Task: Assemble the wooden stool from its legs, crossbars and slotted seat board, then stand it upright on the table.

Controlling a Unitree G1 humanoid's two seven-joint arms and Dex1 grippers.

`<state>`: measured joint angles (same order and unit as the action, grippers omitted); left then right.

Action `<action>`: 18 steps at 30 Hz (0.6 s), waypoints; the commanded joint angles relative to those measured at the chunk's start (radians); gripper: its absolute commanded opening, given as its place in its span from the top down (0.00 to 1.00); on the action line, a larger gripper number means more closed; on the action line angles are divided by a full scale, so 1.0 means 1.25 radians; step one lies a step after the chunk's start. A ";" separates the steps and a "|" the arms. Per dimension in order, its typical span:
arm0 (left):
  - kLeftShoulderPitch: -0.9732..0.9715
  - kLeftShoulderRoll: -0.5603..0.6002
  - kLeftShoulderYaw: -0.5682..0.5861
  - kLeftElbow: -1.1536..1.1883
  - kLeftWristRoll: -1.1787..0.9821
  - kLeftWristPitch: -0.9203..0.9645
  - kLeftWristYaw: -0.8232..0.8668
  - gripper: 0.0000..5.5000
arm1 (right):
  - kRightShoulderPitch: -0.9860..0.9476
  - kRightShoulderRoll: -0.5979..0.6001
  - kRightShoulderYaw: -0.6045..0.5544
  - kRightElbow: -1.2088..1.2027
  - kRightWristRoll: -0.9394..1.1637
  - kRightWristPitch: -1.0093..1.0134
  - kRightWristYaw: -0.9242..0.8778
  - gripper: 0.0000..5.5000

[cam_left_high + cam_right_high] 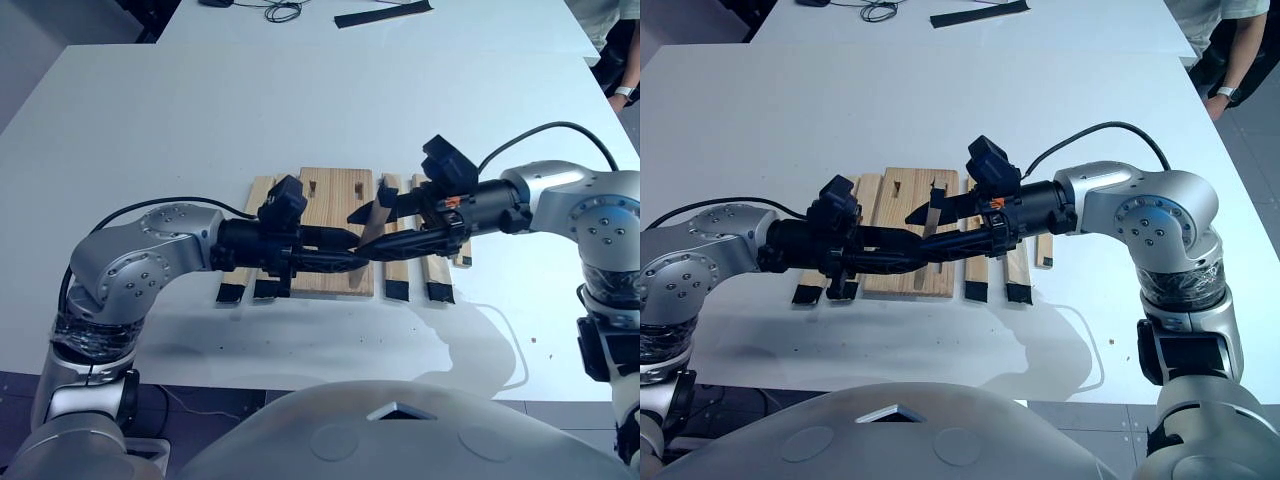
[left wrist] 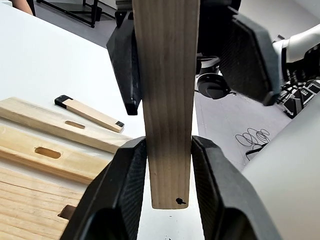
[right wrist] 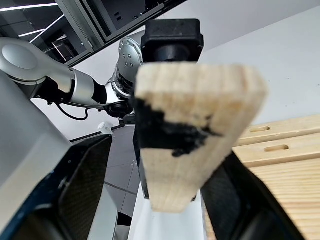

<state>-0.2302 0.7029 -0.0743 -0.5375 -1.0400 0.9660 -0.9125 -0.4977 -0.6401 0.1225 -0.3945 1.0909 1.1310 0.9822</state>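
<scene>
A short wooden crossbar (image 2: 167, 100) with a black-marked end (image 3: 175, 135) hangs in the air over the slotted seat board (image 1: 330, 200). My left gripper (image 1: 355, 260) is shut on one end of it. My right gripper (image 1: 362, 232) comes from the opposite side; its fingers (image 3: 85, 190) stand either side of the bar's black-marked end, open, with a gap showing. Legs with black tips lie flat beside the board, to its left (image 1: 258, 195) and to its right (image 1: 395, 272). Another short crossbar (image 2: 90, 113) lies beyond the right legs.
The parts lie mid-table, some way back from the front edge (image 1: 300, 375). White tabletop stretches far behind and to the left. A second table at the back carries a black strip (image 1: 383, 13) and cables (image 1: 280, 10).
</scene>
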 commanded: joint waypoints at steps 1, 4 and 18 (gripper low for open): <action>-0.013 0.014 -0.009 0.008 0.027 -0.003 -0.004 0.76 | -0.010 0.003 0.008 -0.011 -0.019 -0.014 0.001 0.52; -0.018 0.014 -0.009 0.014 0.033 -0.002 -0.005 0.76 | -0.005 0.001 0.011 -0.013 -0.032 -0.020 0.005 0.60; -0.052 -0.012 0.003 0.062 0.059 0.001 0.022 0.76 | 0.013 -0.037 0.060 -0.017 -0.123 -0.071 0.048 0.76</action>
<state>-0.2610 0.6925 -0.0894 -0.4959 -0.9965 0.9715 -0.9224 -0.4962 -0.6560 0.1624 -0.3944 0.9635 1.0390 1.0088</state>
